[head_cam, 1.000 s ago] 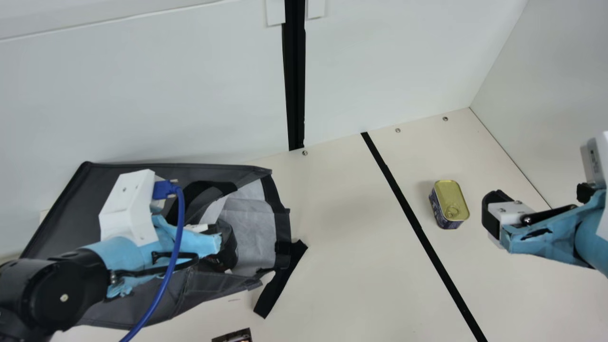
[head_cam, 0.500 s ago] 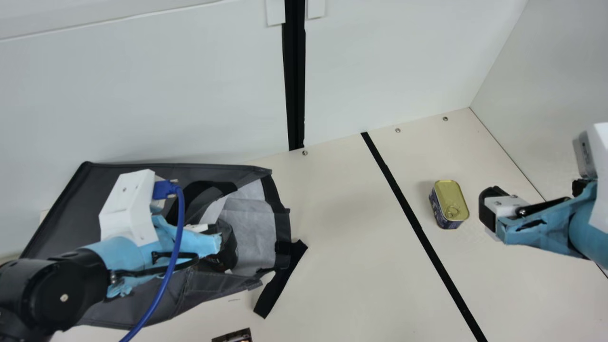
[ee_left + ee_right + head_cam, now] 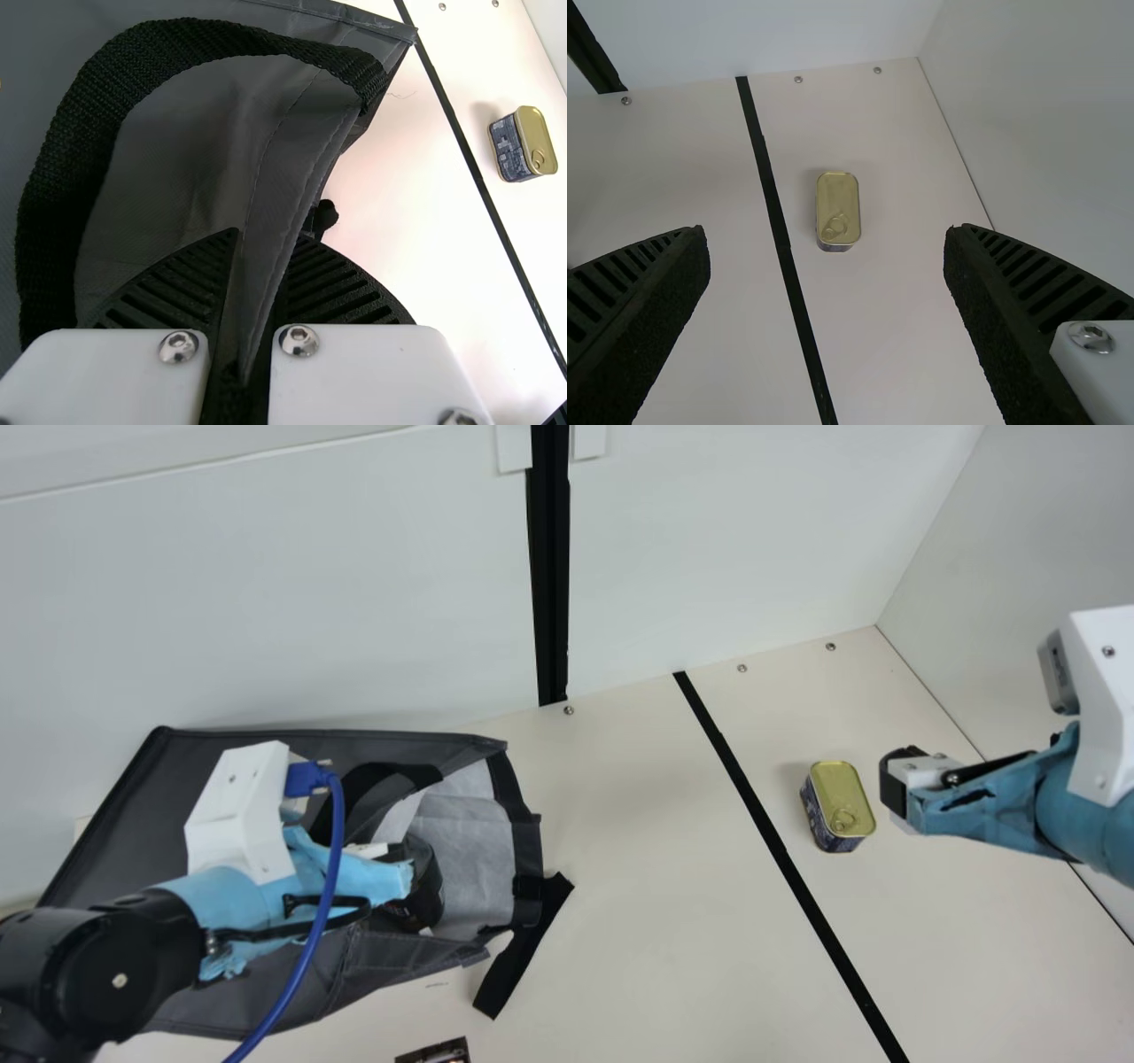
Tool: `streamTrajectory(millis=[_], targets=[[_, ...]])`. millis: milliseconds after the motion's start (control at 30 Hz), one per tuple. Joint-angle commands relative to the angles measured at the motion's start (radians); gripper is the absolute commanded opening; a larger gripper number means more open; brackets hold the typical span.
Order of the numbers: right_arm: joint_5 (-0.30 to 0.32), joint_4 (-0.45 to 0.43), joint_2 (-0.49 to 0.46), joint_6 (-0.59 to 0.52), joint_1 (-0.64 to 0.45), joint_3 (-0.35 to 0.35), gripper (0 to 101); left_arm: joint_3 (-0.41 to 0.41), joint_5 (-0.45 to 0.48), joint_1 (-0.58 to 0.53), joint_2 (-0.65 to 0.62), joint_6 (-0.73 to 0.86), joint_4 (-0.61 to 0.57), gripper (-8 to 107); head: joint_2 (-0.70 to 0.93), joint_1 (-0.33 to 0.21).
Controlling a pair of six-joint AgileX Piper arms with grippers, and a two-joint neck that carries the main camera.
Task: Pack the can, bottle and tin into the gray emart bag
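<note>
My left gripper is at the mouth of the gray bag, which lies on its side at the left. In the left wrist view the left gripper is shut on a fold of the bag's rim, beside a black handle loop. A dark printed object shows in the bag's mouth, partly behind that gripper. The gold-topped tin stands right of the black line. Just right of it hangs my right gripper; in the right wrist view the right gripper is open, the tin beyond its fingers.
A dark printed item is cut off by the main view's bottom edge. A black strap lies off the bag's mouth. White walls close the table's back and right side. Bare tabletop stretches between bag and tin.
My right arm has moved left and toward the back of the table, bringing its gripper closer to the tin. The left arm, bag and tin have stayed put.
</note>
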Motion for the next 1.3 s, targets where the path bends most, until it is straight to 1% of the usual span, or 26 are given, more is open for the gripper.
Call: streamTrajectory(millis=[0,167,833,1267], targets=[[-0.008,-0.004,0.012,-0.001,0.000,0.000,91,0.000,0.000,0.000,0.000,0.000,0.000,10,-0.001,-0.023],[-0.038,0.005,0.049,-0.008,-0.011,0.005,91,0.000,0.000,0.000,0.000,0.000,0.000,10,-0.001,-0.023],[-0.174,0.063,0.200,-0.095,-0.095,0.052,91,0.000,0.000,0.000,0.000,0.000,0.000,10,-0.001,-0.023],[-0.243,0.092,0.295,-0.129,-0.123,0.081,91,0.000,0.000,0.000,0.000,0.000,0.000,10,-0.001,-0.023]])
